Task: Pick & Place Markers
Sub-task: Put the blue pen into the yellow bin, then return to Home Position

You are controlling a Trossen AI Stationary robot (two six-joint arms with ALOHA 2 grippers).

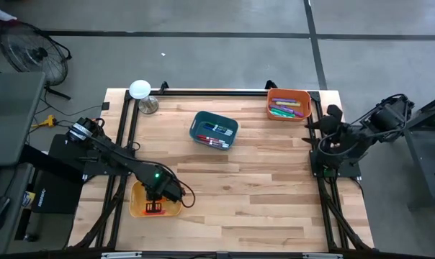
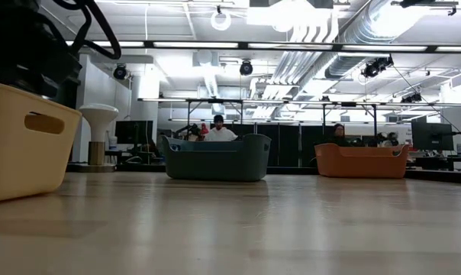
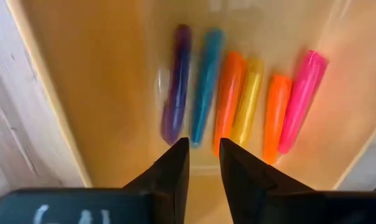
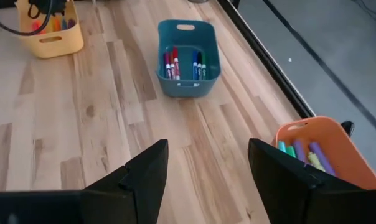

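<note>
Orange, yellow, pink, teal and purple markers (image 3: 228,99) lie side by side on the floor of the yellow bin (image 1: 137,208), at the desk's (image 1: 261,194) near-left corner. Their long axes run roughly parallel, fanned slightly, all pointing along the line of the left gripper's (image 3: 203,155) reach. That gripper hangs over them inside the bin, its fingers (image 3: 175,165) a narrow gap apart and holding nothing. More markers lie in the teal bin (image 4: 188,59) at mid-desk and in the orange bin (image 4: 325,155) at the far-right corner. A white lamp-like stand (image 1: 140,91) sits at the far-left corner. The right gripper (image 4: 206,168) waits above the desk's right edge, fingers half open and empty. People sit at workstations in the room behind.
</note>
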